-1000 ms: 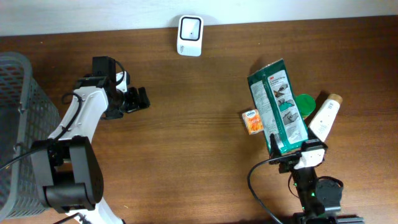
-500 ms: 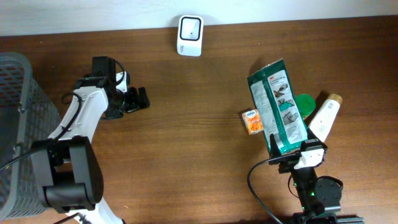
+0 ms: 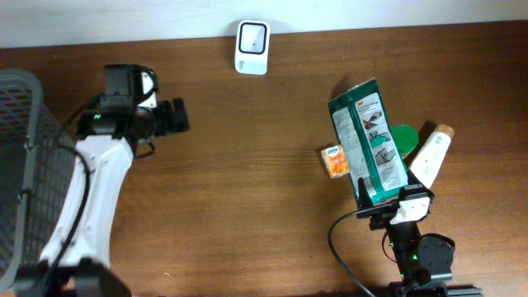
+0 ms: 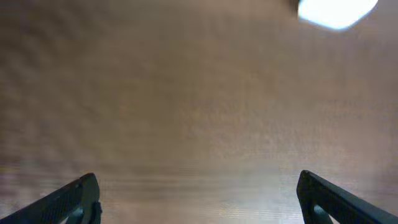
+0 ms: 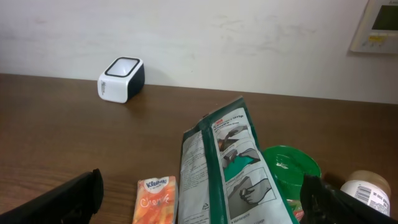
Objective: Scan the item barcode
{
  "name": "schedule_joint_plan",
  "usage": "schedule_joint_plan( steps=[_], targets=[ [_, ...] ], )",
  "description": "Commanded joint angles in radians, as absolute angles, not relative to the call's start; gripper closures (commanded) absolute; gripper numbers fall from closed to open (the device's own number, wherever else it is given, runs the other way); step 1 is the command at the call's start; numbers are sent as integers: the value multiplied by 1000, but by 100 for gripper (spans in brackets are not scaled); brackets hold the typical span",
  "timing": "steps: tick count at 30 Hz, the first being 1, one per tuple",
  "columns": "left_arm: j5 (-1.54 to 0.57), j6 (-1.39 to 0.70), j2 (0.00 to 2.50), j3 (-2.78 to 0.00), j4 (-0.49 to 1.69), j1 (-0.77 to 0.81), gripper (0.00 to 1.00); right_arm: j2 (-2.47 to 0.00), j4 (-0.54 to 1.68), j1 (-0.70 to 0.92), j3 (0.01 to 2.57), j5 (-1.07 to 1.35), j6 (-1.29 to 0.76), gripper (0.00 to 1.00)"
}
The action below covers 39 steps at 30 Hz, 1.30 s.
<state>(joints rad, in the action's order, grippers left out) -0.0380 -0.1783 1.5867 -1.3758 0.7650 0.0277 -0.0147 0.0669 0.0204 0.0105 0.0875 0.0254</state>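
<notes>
The left arm (image 3: pixel 92 177) rises from the bottom left corner alongside a grey wire basket (image 3: pixel 23 157), then bends at the wrist so its jaws point right, well above bare brown tabletop (image 3: pixel 247 206), and they stand wide apart with nothing between them. Its wrist camera shows only blurred wood and a white blur at the top right. The right arm (image 3: pixel 408 235) sits folded at the bottom right edge, jaws also spread wide and aimed toward the far wall. A green packet (image 3: pixel 369 140) lies flat on the tabletop with its near end between those 2 open fingers; whether they touch it cannot be told. Just left of the packet lies a small orange tissue pack (image 3: pixel 333 161). On its right are a green round lid (image 3: pixel 404 139) and a white bottle (image 3: pixel 431 153) lying on its side. The white scanner (image 3: pixel 252 36) stands at the far edge, well apart from the packet, with open tabletop between them.
</notes>
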Motion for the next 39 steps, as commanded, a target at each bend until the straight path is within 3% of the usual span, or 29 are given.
schedule_joint_plan(
  steps=[1,6,14,19,23,27,39],
  targets=[
    [38,-99,1449,-1349,675,25,1,-4,72,27,6,94,18,2],
    [-49,112,1180,-1057,304,25,1,-4,72,27,6,94,18,2],
    [-41,180,638,-388,-117,25,1,-3,72,27,6,94,18,2],
    [-30,212,292,-133,-123,25,1,-4,72,27,6,94,18,2],
    [-30,239,150,-17,-117,25,1,-4,72,27,6,94,18,2],
    [-19,242,26,-8,59,24,1,-4,72,27,6,94,18,2],
    [-7,241,5,-8,83,24,1,-4,72,27,6,94,18,2]
  ],
)
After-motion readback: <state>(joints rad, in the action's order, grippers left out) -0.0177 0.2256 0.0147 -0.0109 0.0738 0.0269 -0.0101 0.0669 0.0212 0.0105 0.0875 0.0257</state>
